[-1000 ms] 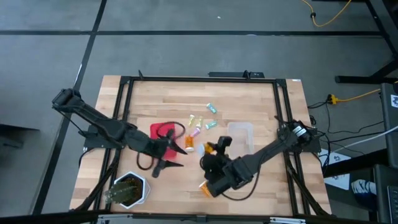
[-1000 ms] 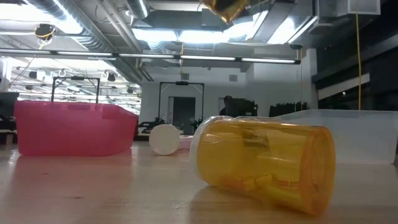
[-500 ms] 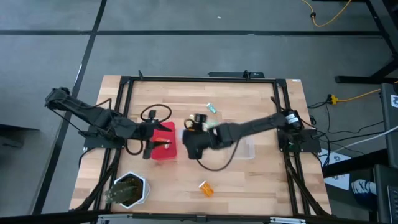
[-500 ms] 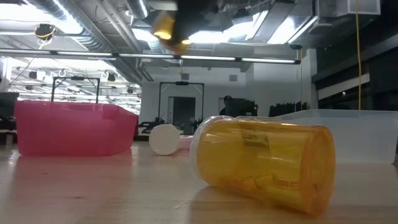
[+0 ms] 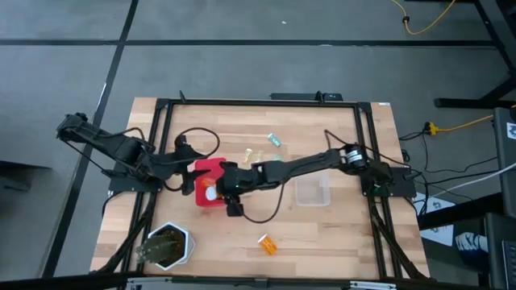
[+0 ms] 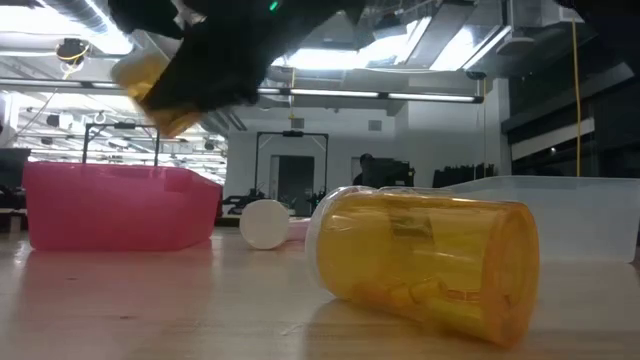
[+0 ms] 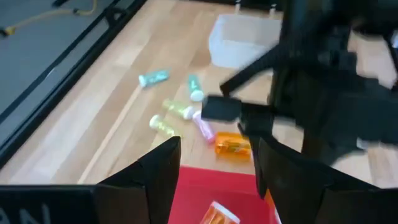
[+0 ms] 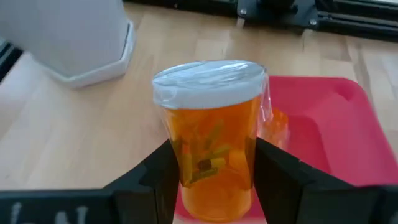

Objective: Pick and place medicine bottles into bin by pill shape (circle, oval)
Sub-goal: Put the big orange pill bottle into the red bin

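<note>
High view: a wooden surface (image 5: 339,234) framed by black rails carries both dark arms, which meet over the red bin (image 5: 211,184) left of centre. The clear bin (image 5: 312,190) sits right of centre, well apart from the red one, and a white hexagonal pot (image 5: 168,246) with dark contents stands at the surface's near-left corner.

The right arm stretches across from the right side, its right tool (image 5: 226,187) at the red bin's right edge. The right wrist view shows that tool clamped on an orange bottle with a white cap (image 8: 211,134), held upright between the two dark fingers (image 8: 158,180) above the bin's red floor (pale pieces show through its wall, their shape too unclear to call). Another orange bottle (image 8: 273,127) lies in the bin behind it. In the low view the held bottle (image 6: 150,85) hangs above the pink-red bin wall (image 6: 120,205).

The left tool (image 5: 187,165) hovers at the red bin's far-left corner, its fingers (image 7: 158,177) spread with nothing between them.

Nearest the low camera, a lone orange bottle (image 6: 425,262) lies on its side on the surface, in front of the bins. Between the two bins, toward the far side, small pastel vials (image 7: 180,111) are scattered (teal, yellow-green, pink), with one orange bottle (image 7: 233,146) lying beside them.
</note>
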Robot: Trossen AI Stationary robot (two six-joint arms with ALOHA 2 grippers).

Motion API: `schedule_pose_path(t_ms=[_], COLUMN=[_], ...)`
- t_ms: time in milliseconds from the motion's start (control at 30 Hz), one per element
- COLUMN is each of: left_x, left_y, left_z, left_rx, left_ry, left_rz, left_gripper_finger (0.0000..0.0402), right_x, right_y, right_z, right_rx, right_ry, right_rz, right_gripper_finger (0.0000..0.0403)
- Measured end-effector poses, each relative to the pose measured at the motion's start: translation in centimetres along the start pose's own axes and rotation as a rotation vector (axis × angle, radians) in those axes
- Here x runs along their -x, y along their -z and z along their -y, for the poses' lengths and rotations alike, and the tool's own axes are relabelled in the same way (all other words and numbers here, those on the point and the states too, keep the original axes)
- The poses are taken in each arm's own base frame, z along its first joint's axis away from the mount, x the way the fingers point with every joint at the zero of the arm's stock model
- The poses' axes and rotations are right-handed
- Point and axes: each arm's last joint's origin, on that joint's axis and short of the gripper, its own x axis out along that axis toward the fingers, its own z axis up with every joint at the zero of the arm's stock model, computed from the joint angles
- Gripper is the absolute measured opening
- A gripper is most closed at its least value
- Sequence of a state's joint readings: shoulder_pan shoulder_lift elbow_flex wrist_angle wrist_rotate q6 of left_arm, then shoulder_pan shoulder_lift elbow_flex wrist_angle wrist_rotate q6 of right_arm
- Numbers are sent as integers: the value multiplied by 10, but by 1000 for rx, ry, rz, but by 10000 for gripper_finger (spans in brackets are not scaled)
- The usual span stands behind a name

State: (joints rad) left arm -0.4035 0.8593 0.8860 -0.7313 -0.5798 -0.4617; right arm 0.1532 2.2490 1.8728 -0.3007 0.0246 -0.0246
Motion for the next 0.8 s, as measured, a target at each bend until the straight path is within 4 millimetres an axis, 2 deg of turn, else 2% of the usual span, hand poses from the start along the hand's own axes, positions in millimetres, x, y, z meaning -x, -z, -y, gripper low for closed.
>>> schedule_pose_path(t_ms=[67,233,600,700,800], left_x=[1,1,1,1,1], left_y=[1,1,1,1,1], left_z=[-1,-1,-1,-1,-1], left_rx=[4,24,51,53,64], left_ry=[-3,-1,-3,-3,-3], left_rz=[-10,-7,-9,-9,-10], left_gripper_finger=[212,212,212,212,212], right_x=[-9,-13,-12,-4,18], right_y=[2,1,2,-4,-16], right_z=[0,0,7,7,8], right_rx=[-20,-56,-108,-107,-107], right_ry=[1,1,12,13,13], right_rz=[31,68,53,27,-68], right_gripper_finger=[171,180,259,263,262])
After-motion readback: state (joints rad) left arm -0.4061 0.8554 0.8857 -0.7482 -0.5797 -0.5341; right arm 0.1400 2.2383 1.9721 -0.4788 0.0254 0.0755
